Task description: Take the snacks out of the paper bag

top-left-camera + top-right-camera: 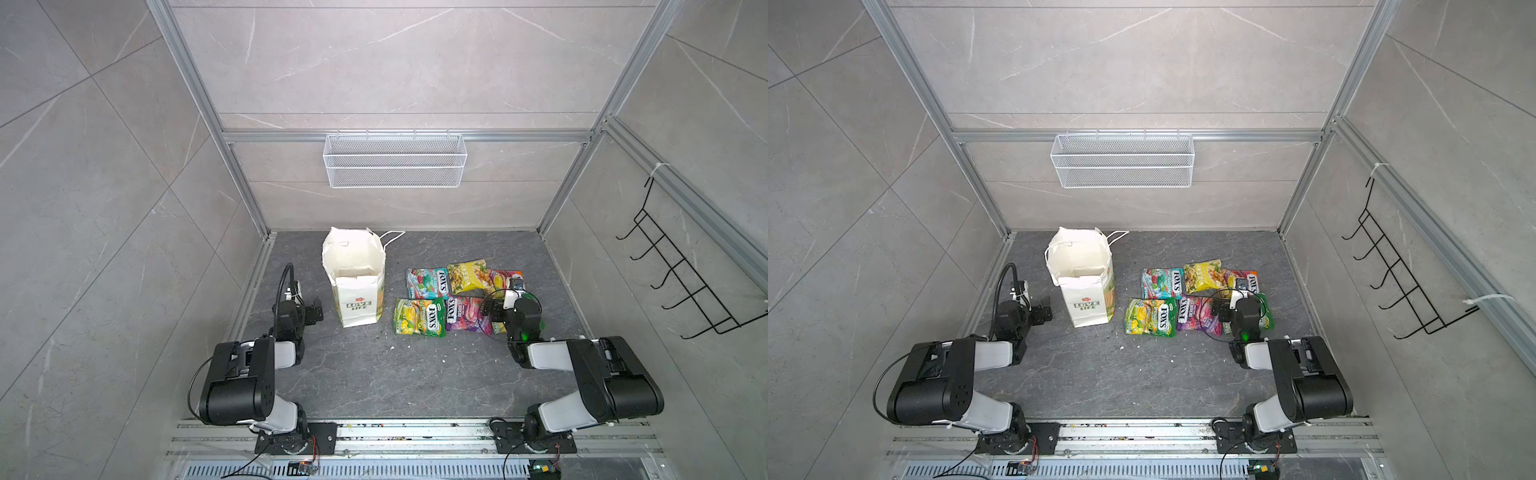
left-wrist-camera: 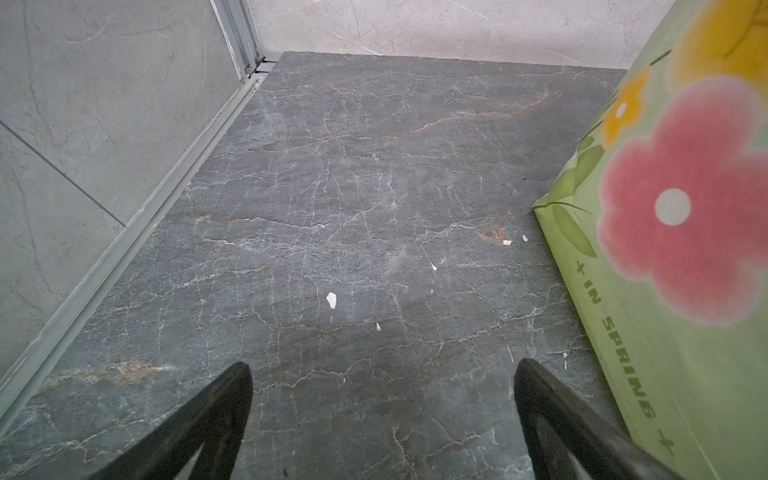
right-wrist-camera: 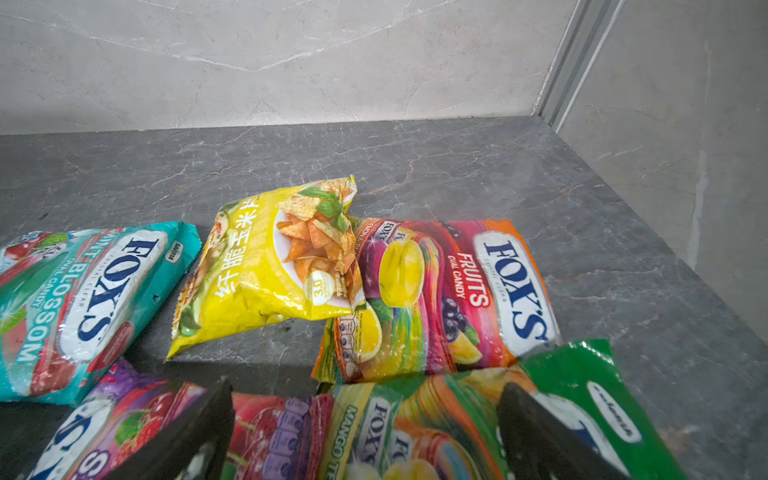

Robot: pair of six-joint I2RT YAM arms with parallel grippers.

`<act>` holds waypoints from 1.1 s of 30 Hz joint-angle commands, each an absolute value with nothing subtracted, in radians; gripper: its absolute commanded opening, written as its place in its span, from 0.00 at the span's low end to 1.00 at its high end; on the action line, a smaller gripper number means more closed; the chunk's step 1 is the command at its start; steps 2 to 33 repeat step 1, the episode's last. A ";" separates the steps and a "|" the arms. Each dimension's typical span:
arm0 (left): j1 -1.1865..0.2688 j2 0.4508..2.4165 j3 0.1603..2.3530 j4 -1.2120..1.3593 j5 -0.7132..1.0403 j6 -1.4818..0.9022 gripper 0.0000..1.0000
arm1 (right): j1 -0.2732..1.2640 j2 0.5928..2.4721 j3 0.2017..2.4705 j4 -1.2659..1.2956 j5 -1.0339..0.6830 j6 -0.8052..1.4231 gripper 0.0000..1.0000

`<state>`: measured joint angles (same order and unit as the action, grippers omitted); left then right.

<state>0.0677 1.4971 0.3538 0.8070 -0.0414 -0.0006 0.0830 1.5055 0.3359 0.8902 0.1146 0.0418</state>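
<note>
Your left tool (image 2: 382,365): spread, empty, paper bag (image 2: 673,249) just beside it. Your right tool (image 3: 365,384): spread, empty; snacks (image 3: 266,274) lie on the surface (image 3: 457,158) under and ahead of it, outside the bag.

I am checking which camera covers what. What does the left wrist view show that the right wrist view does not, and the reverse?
Only the left wrist view: the green flower-printed side of the white paper bag, beside the open left claw, and small white crumbs. Only the right wrist view: the glossy snack packets, teal, yellow, orange-pink, purple and green, with the open right claw over the nearest ones. Both: the dark grey veined tabletop, pale walls and empty claws.
</note>
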 commanded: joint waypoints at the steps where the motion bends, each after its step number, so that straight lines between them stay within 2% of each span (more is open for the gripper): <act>1: 0.069 1.502 0.370 0.829 -0.026 -0.014 1.00 | 0.088 1.510 0.354 0.880 0.113 0.022 0.99; 33: 0.069 1.502 0.370 0.829 -0.026 -0.014 1.00 | 0.088 1.510 0.354 0.880 0.113 0.022 0.99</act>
